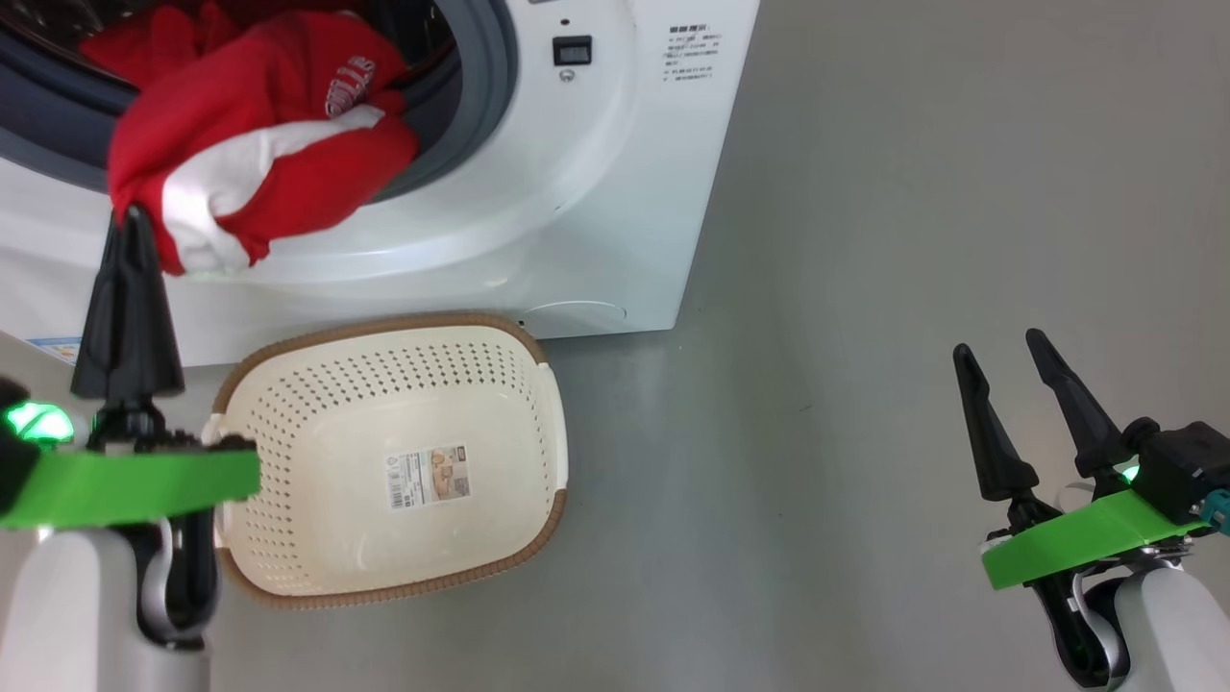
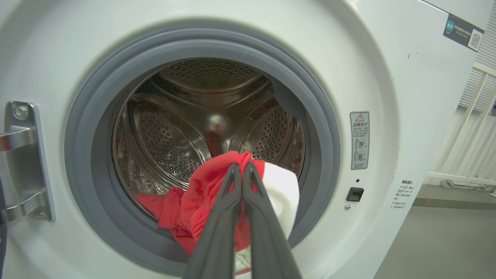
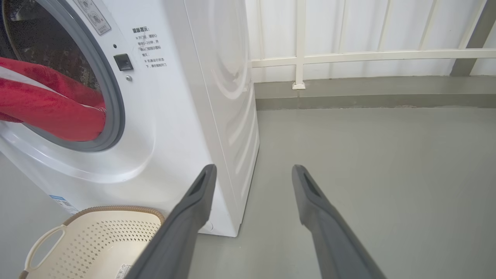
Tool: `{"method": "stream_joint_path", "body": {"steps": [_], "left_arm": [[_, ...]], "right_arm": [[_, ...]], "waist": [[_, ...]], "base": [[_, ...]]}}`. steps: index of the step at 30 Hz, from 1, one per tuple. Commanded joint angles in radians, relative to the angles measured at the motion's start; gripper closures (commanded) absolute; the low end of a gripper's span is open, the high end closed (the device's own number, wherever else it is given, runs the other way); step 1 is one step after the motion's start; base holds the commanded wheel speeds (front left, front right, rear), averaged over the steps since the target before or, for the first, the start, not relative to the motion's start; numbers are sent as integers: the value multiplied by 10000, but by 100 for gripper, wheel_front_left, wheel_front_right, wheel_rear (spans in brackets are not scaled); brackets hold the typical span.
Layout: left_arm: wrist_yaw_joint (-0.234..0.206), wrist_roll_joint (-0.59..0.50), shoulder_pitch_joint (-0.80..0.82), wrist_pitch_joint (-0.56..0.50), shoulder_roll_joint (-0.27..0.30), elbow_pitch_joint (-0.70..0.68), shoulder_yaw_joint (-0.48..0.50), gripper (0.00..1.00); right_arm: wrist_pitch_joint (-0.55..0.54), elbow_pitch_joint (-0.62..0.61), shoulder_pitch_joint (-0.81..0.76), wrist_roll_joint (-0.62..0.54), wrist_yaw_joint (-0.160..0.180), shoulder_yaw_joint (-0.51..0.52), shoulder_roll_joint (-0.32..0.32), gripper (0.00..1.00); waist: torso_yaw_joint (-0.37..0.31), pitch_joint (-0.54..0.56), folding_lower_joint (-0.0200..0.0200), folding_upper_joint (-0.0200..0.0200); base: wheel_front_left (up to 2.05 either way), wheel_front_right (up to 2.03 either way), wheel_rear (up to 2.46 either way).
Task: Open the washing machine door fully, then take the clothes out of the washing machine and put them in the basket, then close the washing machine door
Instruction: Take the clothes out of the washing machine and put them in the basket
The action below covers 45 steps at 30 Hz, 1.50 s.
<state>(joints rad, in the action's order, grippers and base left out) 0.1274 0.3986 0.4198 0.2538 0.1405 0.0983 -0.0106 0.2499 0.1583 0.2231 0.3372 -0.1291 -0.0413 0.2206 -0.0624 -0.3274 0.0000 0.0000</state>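
Grey floor (image 1: 865,288), left arm (image 1: 67,596) raised, jaws pinching clothes (image 1: 288,183), right jaws apart

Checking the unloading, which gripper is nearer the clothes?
Left. The left gripper, jaws shut, holds the clothes; the right gripper, jaws open, hangs far to their right.

A smooth grey floor (image 1: 913,192) with a dull sheen fills the head view from 12 round to 6 o'clock. In the right wrist view, a white railing (image 3: 348,57) crosses a pale panelled wall (image 3: 271,31) at 12 to 2 o'clock, above a grey kerb (image 3: 368,97).
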Motion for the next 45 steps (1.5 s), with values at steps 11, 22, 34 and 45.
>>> {"method": "stream_joint_path", "body": {"steps": [11,22,34,45], "left_arm": [[32,-237,-1719,80,-160,-2701,857,100],[32,-346,-1940,80,-240,-1013,401,100],[32,-590,-573,80,48,3112,-398,100],[32,-566,1005,80,315,7074,-1233,100]], "right_arm": [[118,-332,-276,-53,-16,-81,232,0],[118,-325,-129,-37,-16,-263,212,0],[118,-418,168,-60,-16,-308,76,0],[118,-488,489,-116,-16,-335,-74,0]], "waist": [[130,103,0,0],[-23,-77,0,0],[-279,-706,0,0],[-547,-1332,0,0]], "base": [[0,0,0],[0,0,0],[0,0,0],[0,0,0]]}}
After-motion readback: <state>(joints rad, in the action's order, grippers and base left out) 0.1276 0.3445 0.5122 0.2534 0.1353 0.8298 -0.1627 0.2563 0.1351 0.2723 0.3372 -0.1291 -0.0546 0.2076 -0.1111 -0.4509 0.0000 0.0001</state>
